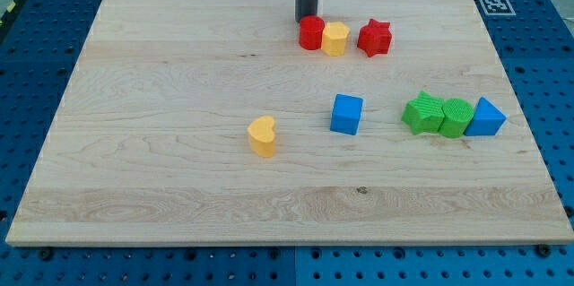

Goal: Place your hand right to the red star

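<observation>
Camera view shows a wooden counter (161, 71) on a blue pegboard. Going left to right: a yellow heart block (262, 136) sits alone, low of centre; my tip (306, 21) rests just behind a red round block (311, 33) — there is no claw on this rod, so nothing to open or close. Touching that block is a yellow block (334, 39), then the red star (375, 38) just beside it, near the view's top. Lower lie a blue cube (346, 114), two green blocks (423, 113) (456, 117) and a blue triangle block (485, 118) — the last three touching in a row.
</observation>
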